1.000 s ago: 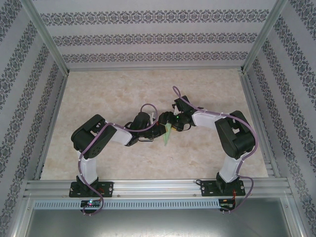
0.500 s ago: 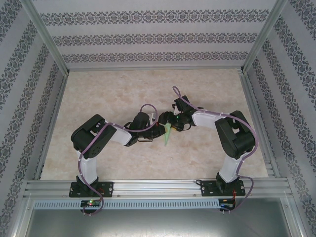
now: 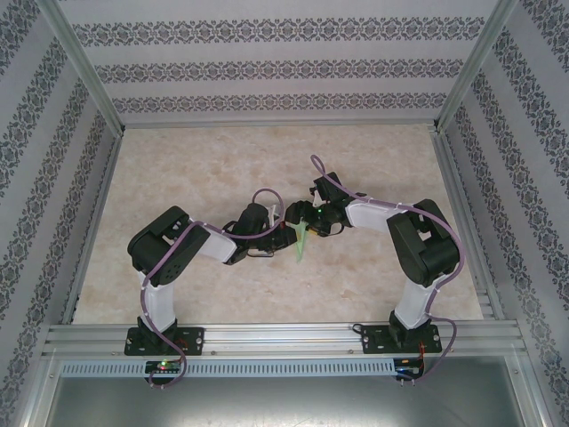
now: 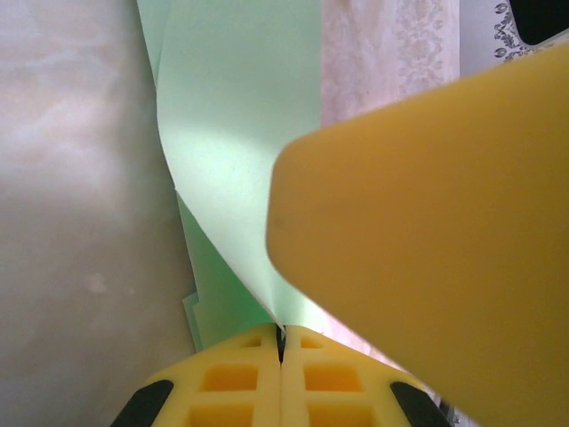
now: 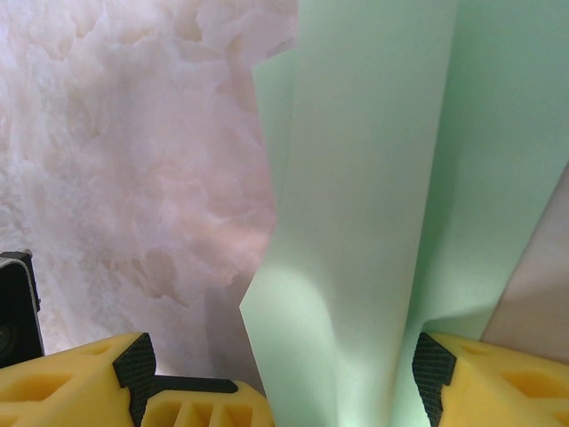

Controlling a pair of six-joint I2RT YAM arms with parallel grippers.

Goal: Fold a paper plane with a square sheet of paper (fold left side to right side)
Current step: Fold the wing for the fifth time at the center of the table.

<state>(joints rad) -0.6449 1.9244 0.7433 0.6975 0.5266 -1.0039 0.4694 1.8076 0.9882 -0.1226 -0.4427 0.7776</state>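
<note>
Top external view: left tool (image 3: 290, 233) still pinches the paper plane (image 3: 301, 243), unmoved.

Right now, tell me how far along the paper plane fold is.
Done: the green paper is already folded into a narrow pointed dart with several layers. In hand: the left gripper has its jaws shut on the paper, and the right gripper straddles it, jaws open. Left, probably: pressing the last crease and letting go.
</note>
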